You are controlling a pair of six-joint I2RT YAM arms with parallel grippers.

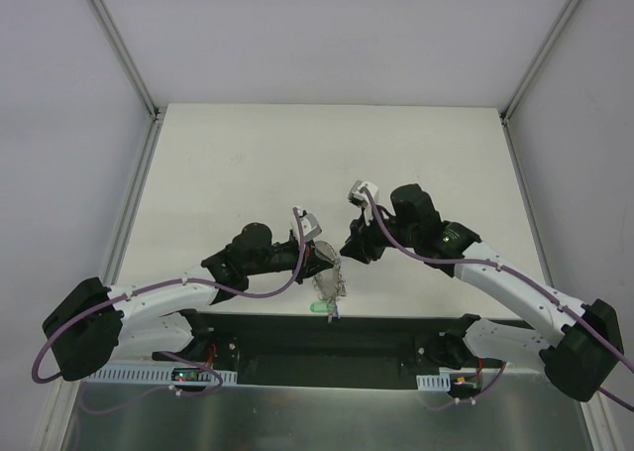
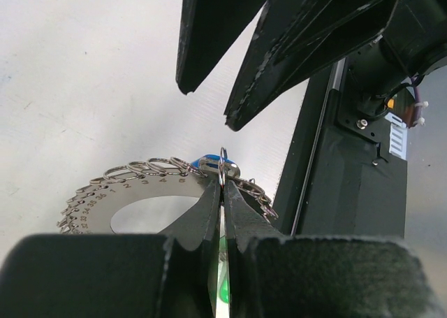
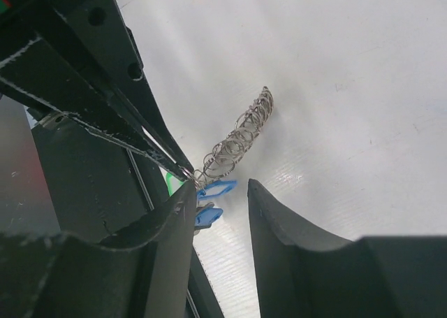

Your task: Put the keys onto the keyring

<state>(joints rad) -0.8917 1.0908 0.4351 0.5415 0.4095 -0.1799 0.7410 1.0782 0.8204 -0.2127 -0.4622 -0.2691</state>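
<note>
Where the off-white table (image 1: 248, 164) meets the black mounting bar (image 1: 337, 337) at its near edge, the two arms lean in toward each other and their grippers come together over that strip of surface. The tabletop is plain and matte, with a soft sheen in the wrist views. It is closed in by white walls (image 1: 59, 124), with silvery frame rails (image 1: 124, 55) running up at the back corners, and a grey metal sheet (image 1: 297, 416) lies in front of the bar. The left gripper (image 1: 322, 263) has its fingers (image 2: 206, 210) pressed together on the rim of the keyring (image 2: 129, 194), which sits close to the bar and shows its open oval face from above. Whether the ring touches the table cannot be told. From the left wrist it reads as a flat silvery plate with an open centre, stamped numbers and small wire loops around its rim. The keys (image 3: 220, 186) cluster at the pinched part of the rim, blue tags with a green one beside them. The right gripper (image 2: 207, 109) has its jaws partly apart with nothing held, its dark fingertips (image 2: 237, 115) just above the ring's rim and not touching it.
</note>
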